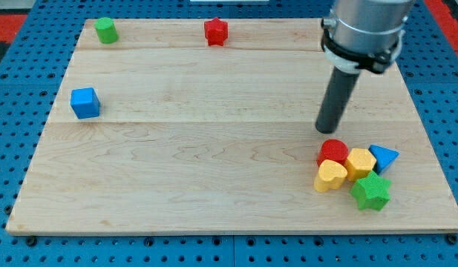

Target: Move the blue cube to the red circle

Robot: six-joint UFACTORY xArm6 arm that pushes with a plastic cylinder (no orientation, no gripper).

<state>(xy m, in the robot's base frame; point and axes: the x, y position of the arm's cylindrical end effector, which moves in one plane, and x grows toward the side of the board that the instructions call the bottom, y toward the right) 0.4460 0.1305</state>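
Blue cube [85, 102] sits square, far left of my tip [326, 130]; red circle [333, 151] just below tip.

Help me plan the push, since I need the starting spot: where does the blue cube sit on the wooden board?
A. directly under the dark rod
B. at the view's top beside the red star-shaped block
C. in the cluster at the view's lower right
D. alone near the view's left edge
D: the blue cube sits alone near the wooden board's left edge, far from my tip and the red cylinder.
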